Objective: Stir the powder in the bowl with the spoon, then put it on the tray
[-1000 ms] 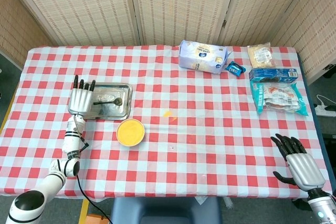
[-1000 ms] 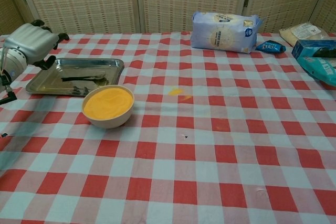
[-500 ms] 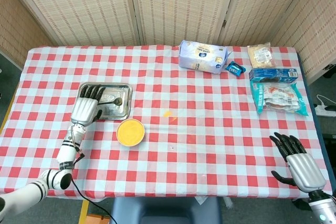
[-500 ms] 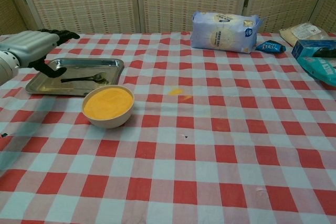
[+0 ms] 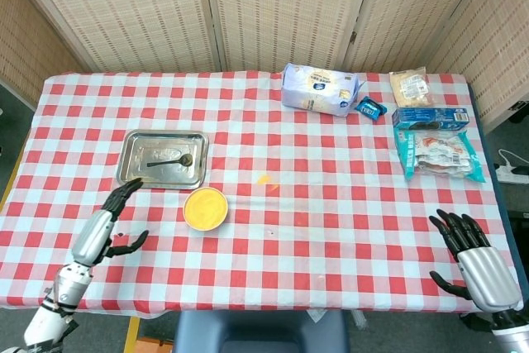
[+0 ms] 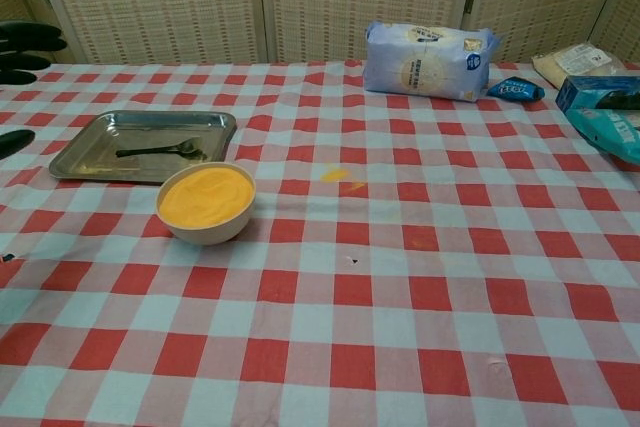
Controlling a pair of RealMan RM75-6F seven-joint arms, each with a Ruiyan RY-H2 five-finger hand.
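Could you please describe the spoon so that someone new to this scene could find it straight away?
Look to the left part of the checked table, where a metal tray sits behind a bowl of yellow powder. The spoon lies flat inside that tray, the only thing in it.

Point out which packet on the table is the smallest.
The small dark-blue packet, lying between the big white bag and the blue box; every other packet is clearly larger.

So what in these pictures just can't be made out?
- Left hand: in the chest view only dark fingertips show; the left edge cuts off the rest.
- Right hand: out of the chest view; the head view's bottom corner crops its wrist.
- Print on the white bag and the blue packets: too small to read.
- Spoon on the tray: too small to tell whether powder clings to it.
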